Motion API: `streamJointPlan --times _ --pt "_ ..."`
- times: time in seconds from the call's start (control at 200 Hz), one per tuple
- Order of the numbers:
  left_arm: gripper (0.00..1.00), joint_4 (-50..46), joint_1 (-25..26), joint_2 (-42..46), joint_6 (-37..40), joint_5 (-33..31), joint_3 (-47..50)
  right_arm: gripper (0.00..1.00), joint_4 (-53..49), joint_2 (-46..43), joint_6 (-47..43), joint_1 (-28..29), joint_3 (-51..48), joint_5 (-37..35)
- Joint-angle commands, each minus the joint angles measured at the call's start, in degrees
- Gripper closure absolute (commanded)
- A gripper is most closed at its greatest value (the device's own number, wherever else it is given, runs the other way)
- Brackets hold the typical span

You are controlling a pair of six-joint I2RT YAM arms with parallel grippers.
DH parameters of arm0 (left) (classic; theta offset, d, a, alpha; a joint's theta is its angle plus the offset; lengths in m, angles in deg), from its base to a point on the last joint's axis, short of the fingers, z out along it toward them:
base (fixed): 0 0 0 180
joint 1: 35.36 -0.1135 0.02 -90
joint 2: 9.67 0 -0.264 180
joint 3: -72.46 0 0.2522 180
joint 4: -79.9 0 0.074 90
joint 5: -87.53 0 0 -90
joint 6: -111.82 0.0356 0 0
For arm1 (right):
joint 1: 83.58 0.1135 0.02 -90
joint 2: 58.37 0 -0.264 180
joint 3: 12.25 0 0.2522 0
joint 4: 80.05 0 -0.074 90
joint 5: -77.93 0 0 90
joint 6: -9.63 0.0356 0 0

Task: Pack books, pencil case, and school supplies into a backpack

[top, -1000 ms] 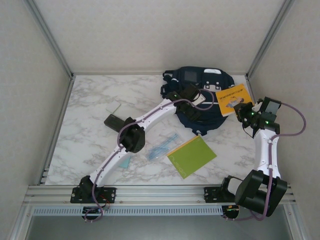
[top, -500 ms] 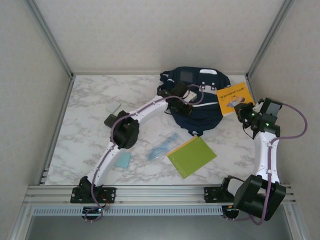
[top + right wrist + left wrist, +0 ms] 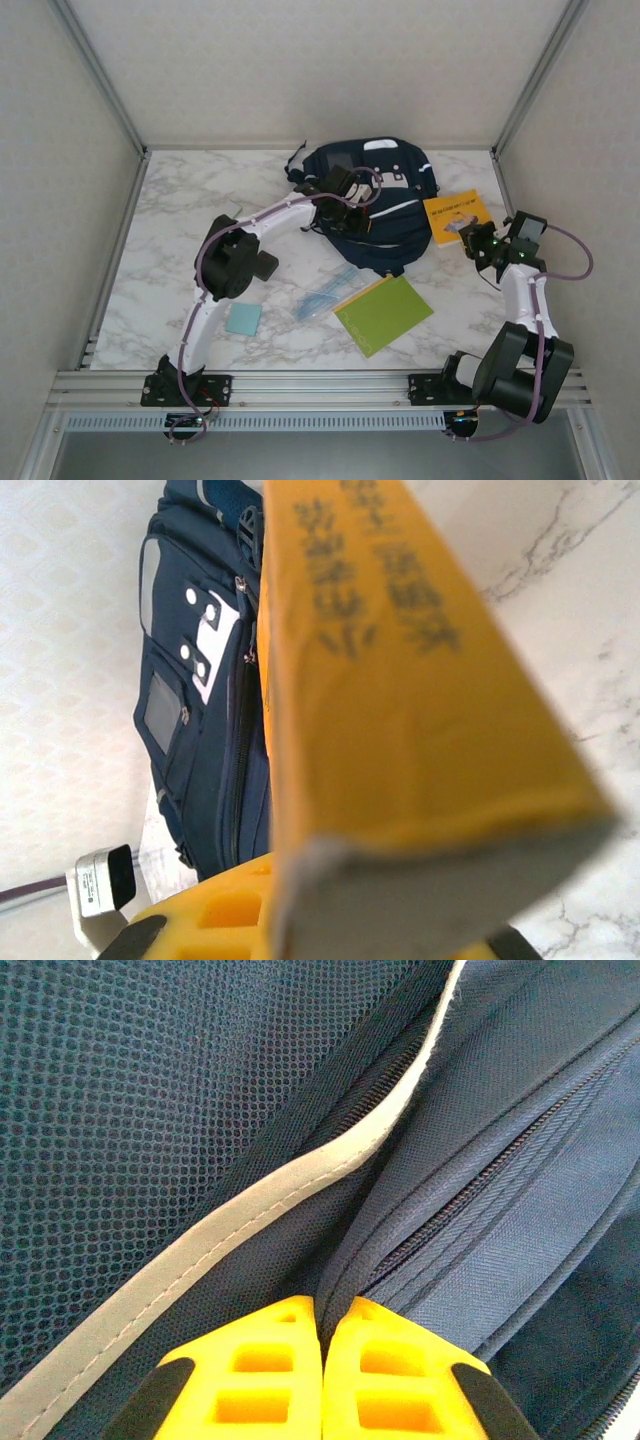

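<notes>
The navy backpack (image 3: 385,215) lies at the back middle of the table. My left gripper (image 3: 345,197) is on its left part, shut on a fold of navy fabric beside a zipper (image 3: 470,1200); the yellow fingertips (image 3: 260,1360) pinch that fold. My right gripper (image 3: 480,242) is shut on a corner of the orange-yellow book (image 3: 455,214), which fills the right wrist view (image 3: 400,700) with the backpack (image 3: 200,730) behind it. The lime-green notebook (image 3: 385,313), the clear packet of bluish sticks (image 3: 325,292) and the light-blue pad (image 3: 243,318) lie on the table. The left arm's elbow partly hides the pencil case.
The marble table (image 3: 170,250) is boxed in by white walls with metal posts at the back corners. The left arm's elbow (image 3: 225,262) hangs over the left middle. A metal rail (image 3: 320,385) runs along the near edge.
My left gripper has dragged the backpack leftward and its elbow has swung left, uncovering the light-blue pad and partly covering the pencil case. My right gripper has drawn the orange-yellow book slightly nearer.
</notes>
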State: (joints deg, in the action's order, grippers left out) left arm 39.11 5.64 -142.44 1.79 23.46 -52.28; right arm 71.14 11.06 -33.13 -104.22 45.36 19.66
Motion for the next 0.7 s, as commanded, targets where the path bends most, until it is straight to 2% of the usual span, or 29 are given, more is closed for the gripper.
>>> streamJointPlan --times 0.0,0.165,0.29,0.496,0.696 --pt "1.00 -0.58 -2.69 2.55 -7.48 2.94 -4.24 1.00 1.41 -2.21 -2.65 -0.21 5.10 1.87" --pt "1.00 -2.17 -6.03 -0.44 -10.38 6.99 -13.56 1.00 -9.50 -7.42 -8.26 -0.19 14.56 -2.99" --pt "1.00 -4.20 -7.57 -2.17 -10.82 8.21 -21.34 1.00 -12.98 -9.80 -9.34 -0.20 16.61 -4.00" --pt "1.00 -5.01 -9.17 -5.04 -13.07 9.14 -31.29 1.00 -8.00 -9.74 -3.70 0.76 13.35 4.57" --pt "1.00 -3.05 -9.35 -7.13 -16.06 9.14 -34.62 1.00 0.40 -6.77 3.35 11.11 10.18 4.66"
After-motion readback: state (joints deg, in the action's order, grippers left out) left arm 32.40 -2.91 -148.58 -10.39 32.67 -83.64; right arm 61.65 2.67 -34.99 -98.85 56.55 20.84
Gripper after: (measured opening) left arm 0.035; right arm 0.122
